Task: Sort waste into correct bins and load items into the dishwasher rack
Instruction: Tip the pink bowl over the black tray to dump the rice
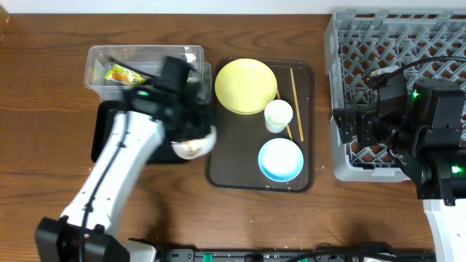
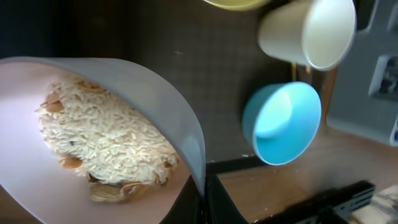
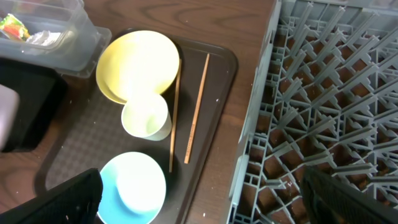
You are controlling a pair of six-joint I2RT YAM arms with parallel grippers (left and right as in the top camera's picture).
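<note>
My left gripper is shut on the rim of the white bowl and holds it tilted at the edge between the black tray and the brown tray. In the left wrist view the fingers pinch the bowl's wall, and rice scraps lie inside. The yellow plate, white cup, light-blue bowl and chopsticks sit on the brown tray. My right gripper is open and empty above the grey rack's left edge.
The clear container stands at the back left with the yellow-green wrapper inside. The brown serving tray lies mid-table. The rack fills the right side. Bare wooden table shows in front and at far left.
</note>
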